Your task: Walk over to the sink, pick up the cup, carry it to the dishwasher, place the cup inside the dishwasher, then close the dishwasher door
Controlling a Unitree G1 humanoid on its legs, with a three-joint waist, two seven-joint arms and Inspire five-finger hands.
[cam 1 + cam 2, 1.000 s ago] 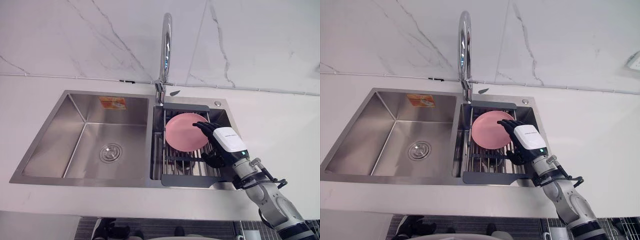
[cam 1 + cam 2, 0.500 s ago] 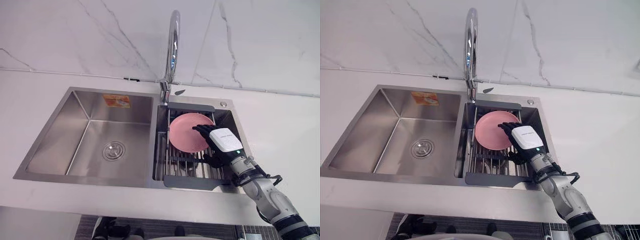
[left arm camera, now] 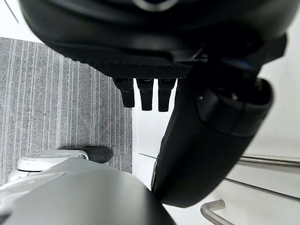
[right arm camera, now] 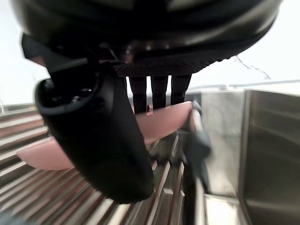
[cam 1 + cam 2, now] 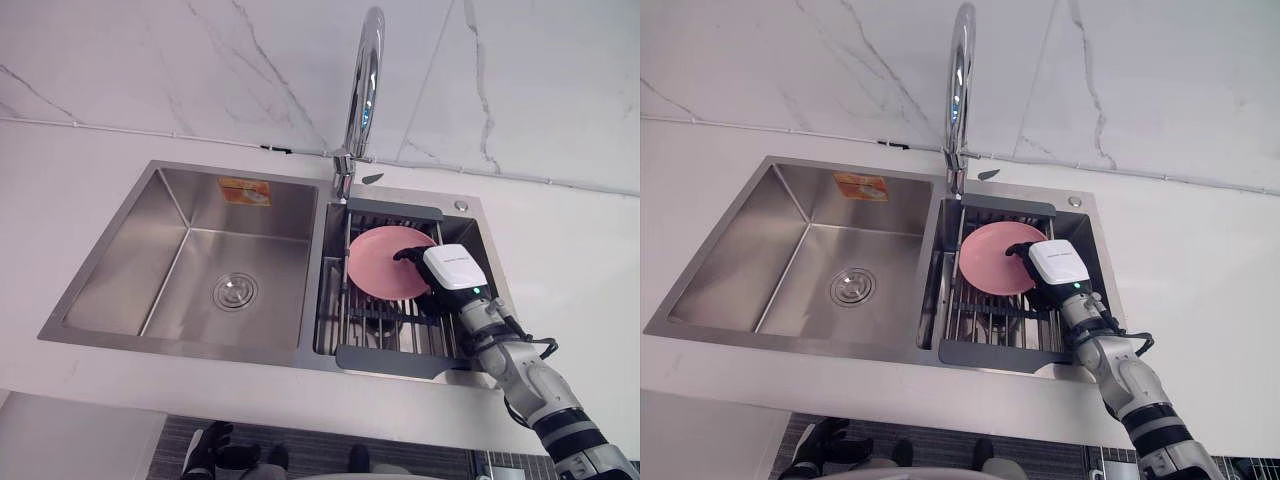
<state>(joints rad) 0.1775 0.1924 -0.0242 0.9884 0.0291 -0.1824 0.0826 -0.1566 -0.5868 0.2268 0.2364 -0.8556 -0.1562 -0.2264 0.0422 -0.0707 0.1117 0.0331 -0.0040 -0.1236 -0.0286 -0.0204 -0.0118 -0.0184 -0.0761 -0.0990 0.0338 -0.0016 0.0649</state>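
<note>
Here, pink plate point(image 5: 383, 263) on rack point(image 5: 392, 358) in sink point(image 5: 195, 272).

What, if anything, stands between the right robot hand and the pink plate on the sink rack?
Nothing visible does. The right robot hand is right at the pink plate, which lies on the rack in the right basin of the sink. The plate's edge sits between its thumb and straight fingers.

Bright even light, glare on faucet point(image 5: 362, 90)

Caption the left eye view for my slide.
Right hand at a pink plate on the rack, right basin of the sink.
</note>
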